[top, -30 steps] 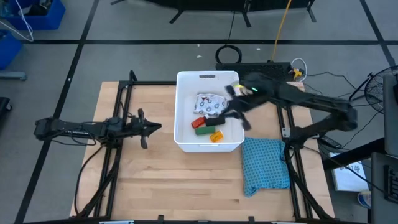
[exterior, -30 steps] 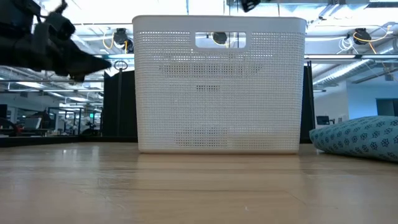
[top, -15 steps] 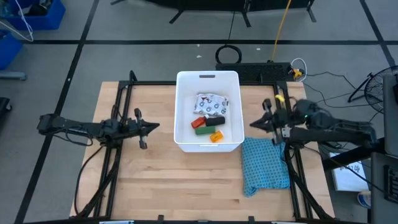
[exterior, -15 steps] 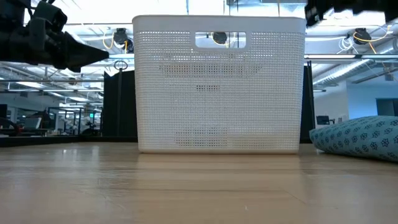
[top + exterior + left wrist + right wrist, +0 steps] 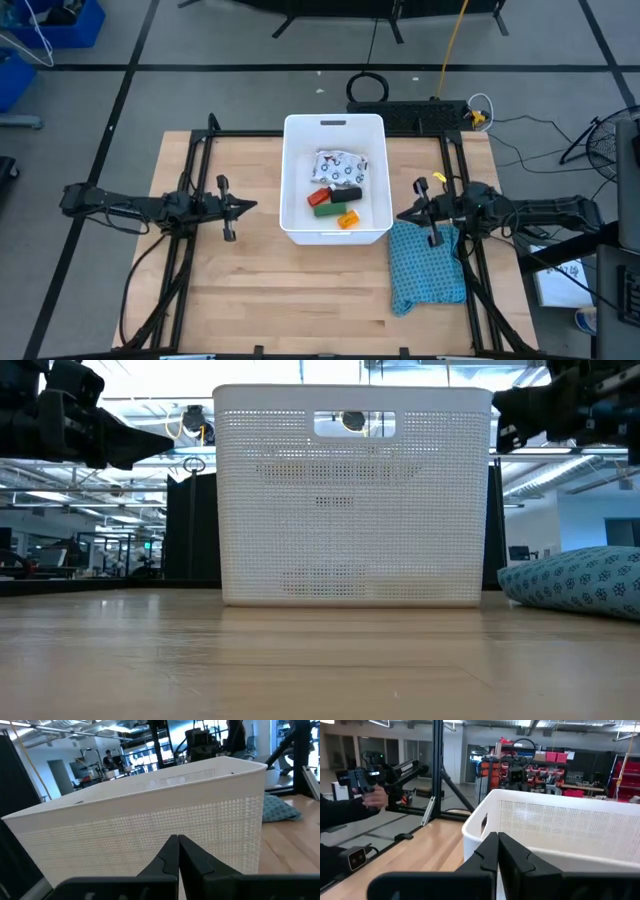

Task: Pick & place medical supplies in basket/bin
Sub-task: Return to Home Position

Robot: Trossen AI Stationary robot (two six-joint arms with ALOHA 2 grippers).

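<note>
Looks done — small coloured medical supplies [image 5: 335, 196] sit in the white perforated plastic bin [image 5: 334, 124] between left gripper [image 5: 252, 205] and right gripper [image 5: 401, 215], both clenched, empty.

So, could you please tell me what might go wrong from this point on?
1. The right end effector, shut, sits near rim height beside the right wall of the white bin. A sideways drift could knock the bin.
2. The left end effector, also shut, points at the opposite wall, so a forward push could shove the bin too.
3. The blue cloth lies below, close to the right end effector. A dip there might snag it.
</note>
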